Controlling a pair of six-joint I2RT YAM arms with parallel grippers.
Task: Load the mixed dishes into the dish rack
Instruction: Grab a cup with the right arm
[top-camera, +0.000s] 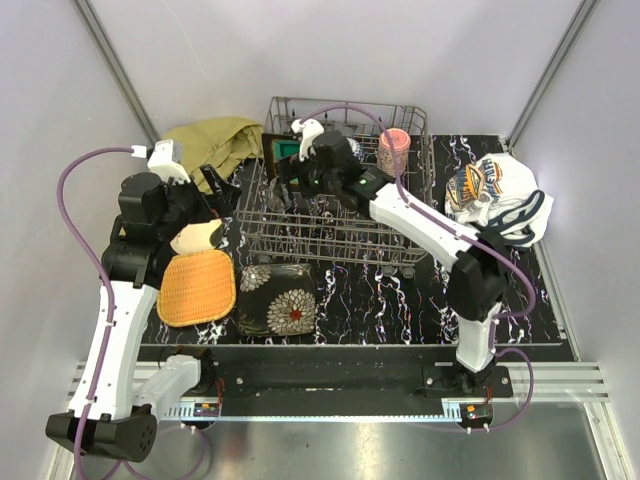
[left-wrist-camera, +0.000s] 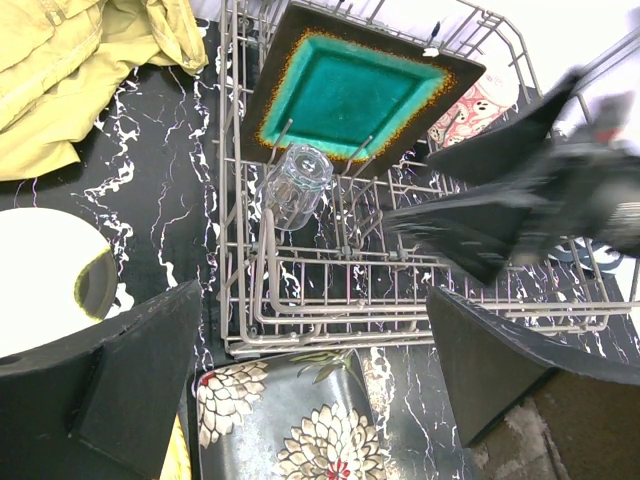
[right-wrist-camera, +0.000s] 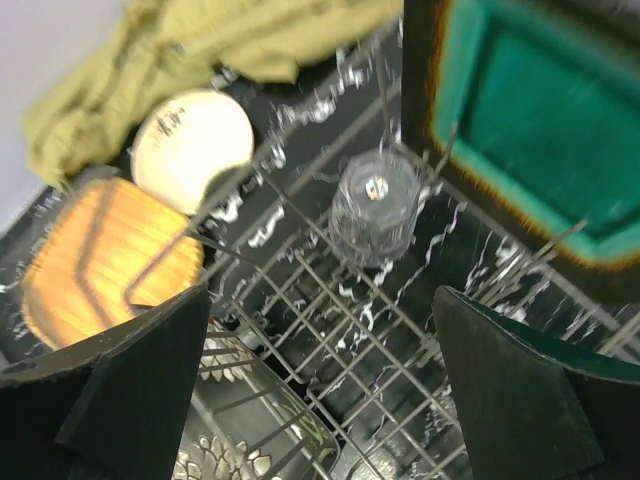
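The right claw (right-wrist-camera: 320, 295) hung wide and empty over the clear glass (right-wrist-camera: 375, 205) seated in the dish rack (top-camera: 330, 235), so the left claw (left-wrist-camera: 312, 300), equally open, probably needed to reach the cream round plate (left-wrist-camera: 40, 270) on the surface (top-camera: 400, 300).

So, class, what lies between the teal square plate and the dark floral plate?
The clear glass, inside the dish rack; the left wrist view shows it.
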